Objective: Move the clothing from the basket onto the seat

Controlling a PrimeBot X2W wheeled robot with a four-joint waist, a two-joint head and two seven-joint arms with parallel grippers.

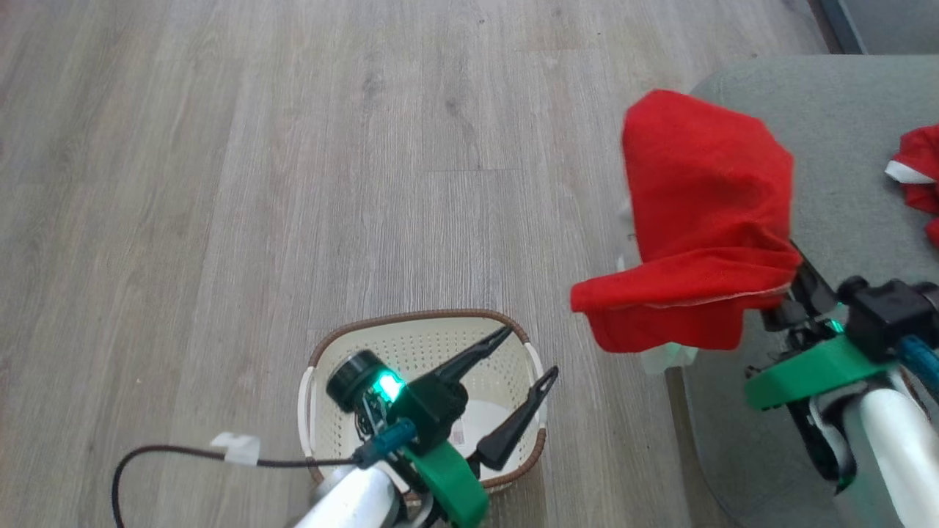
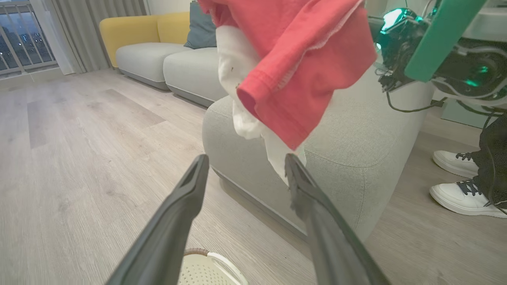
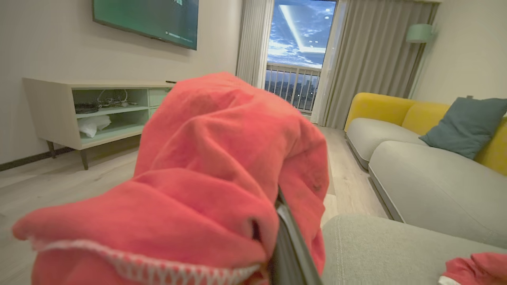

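Right end effector (image 1: 796, 279) gripping clothing (image 1: 704, 220), over seat (image 1: 843, 132) edge, second garment (image 1: 917, 172) beyond

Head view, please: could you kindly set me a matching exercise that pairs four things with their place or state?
Column A
1. big red garment
2. basket
3. left gripper
4. red garment at the right edge

Column B
a. lying on the seat
b. open, over the basket
c. held up by the right gripper, at the seat's edge
d. standing on the wood floor

Pairs: 1-c, 2-d, 3-b, 4-a.
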